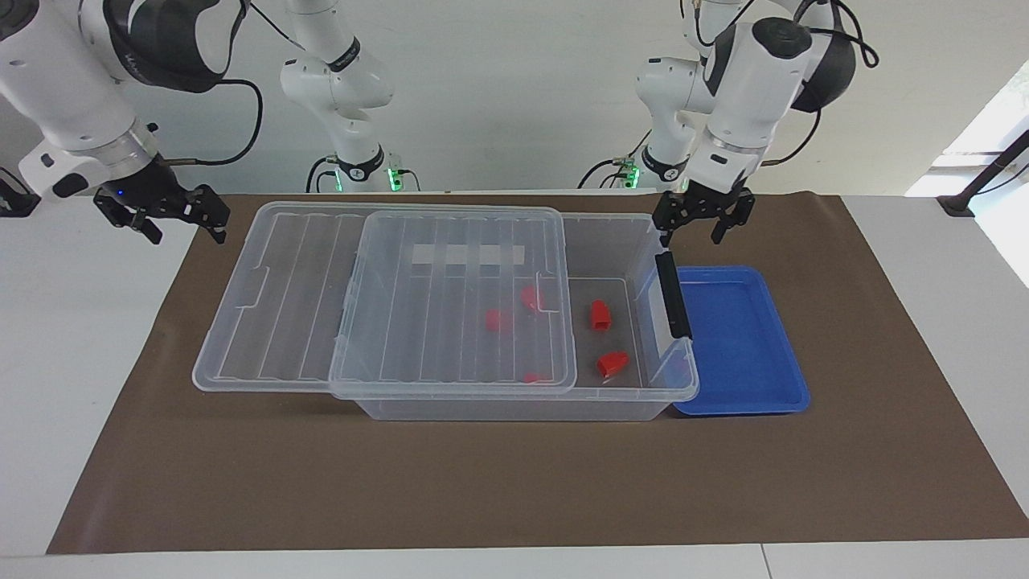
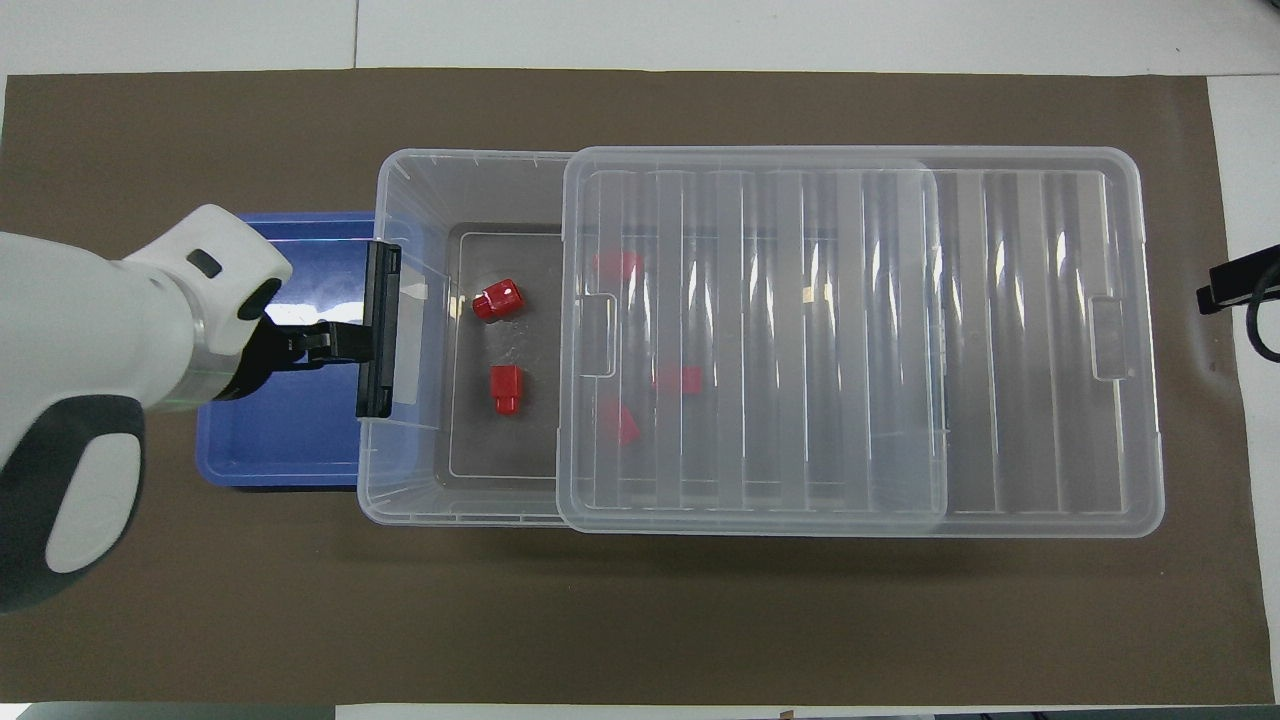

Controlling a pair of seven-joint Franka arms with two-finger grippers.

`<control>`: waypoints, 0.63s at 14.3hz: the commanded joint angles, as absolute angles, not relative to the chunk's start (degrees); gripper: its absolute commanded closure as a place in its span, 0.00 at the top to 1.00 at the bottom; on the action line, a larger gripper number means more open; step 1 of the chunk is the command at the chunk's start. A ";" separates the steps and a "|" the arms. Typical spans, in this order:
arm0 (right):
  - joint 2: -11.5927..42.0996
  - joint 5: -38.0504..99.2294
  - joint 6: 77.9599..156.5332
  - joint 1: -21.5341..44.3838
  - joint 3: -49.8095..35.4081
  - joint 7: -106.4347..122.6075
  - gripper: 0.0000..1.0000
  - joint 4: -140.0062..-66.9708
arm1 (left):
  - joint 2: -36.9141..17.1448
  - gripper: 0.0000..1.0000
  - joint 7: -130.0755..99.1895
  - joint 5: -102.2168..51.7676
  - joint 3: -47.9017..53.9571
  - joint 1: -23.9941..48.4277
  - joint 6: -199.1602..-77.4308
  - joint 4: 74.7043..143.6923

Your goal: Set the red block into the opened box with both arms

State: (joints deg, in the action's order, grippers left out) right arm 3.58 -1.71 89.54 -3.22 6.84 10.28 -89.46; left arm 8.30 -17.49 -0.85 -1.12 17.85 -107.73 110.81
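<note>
The box (image 1: 675, 386) (image 2: 400, 500) is a clear bin, and its ribbed lid (image 1: 450, 297) (image 2: 850, 340) is slid toward the right arm's end. This leaves the end by the black clip handle (image 1: 674, 296) (image 2: 378, 330) uncovered. Two red blocks lie on the bare floor there: one (image 1: 600, 315) (image 2: 505, 388) nearer to the robots, the other (image 1: 612, 363) (image 2: 497, 300) farther. More red blocks (image 1: 495, 320) (image 2: 680, 378) show through the lid. My left gripper (image 1: 691, 230) (image 2: 325, 345) hangs open and empty over the blue tray beside the handle. My right gripper (image 1: 161, 217) (image 2: 1225, 290) waits open above the table's edge at the right arm's end.
A shallow blue tray (image 1: 739, 346) (image 2: 290, 430) sits against the box's handle end, toward the left arm's end. A brown mat (image 1: 514, 474) covers the table under both. The right arm's white lower part stands at the back, on its base.
</note>
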 commanded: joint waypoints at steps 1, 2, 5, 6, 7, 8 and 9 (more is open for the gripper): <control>3.78 -2.64 88.94 -3.34 8.17 13.09 0.91 -89.21 | 0.90 1.00 -10.75 -0.88 -0.79 12.33 -98.81 96.89; 3.52 -2.55 90.16 -3.34 9.57 15.62 0.72 -90.25 | 0.10 1.00 -8.46 -0.79 -0.79 10.56 -97.31 94.42; 2.90 -2.46 95.87 -3.43 14.14 22.67 0.00 -95.70 | 0.52 1.00 -4.93 -0.53 -0.79 7.56 -96.16 93.34; 2.90 -2.37 97.19 -3.43 14.32 22.41 0.00 -97.28 | 0.53 1.00 -4.66 -0.44 -0.79 6.95 -95.02 93.17; 2.90 -2.37 99.03 -3.43 14.41 22.24 0.00 -98.51 | 0.44 1.00 -4.48 -0.44 -0.79 6.60 -94.57 93.08; 2.81 -2.37 100.27 -3.43 14.50 21.45 0.00 -100.27 | 0.44 1.00 -4.48 -0.53 -0.97 6.50 -94.22 92.99; 2.29 -2.20 101.50 -3.43 14.41 19.79 0.00 -102.37 | 0.44 1.00 -4.48 -0.27 -0.97 6.50 -93.70 92.99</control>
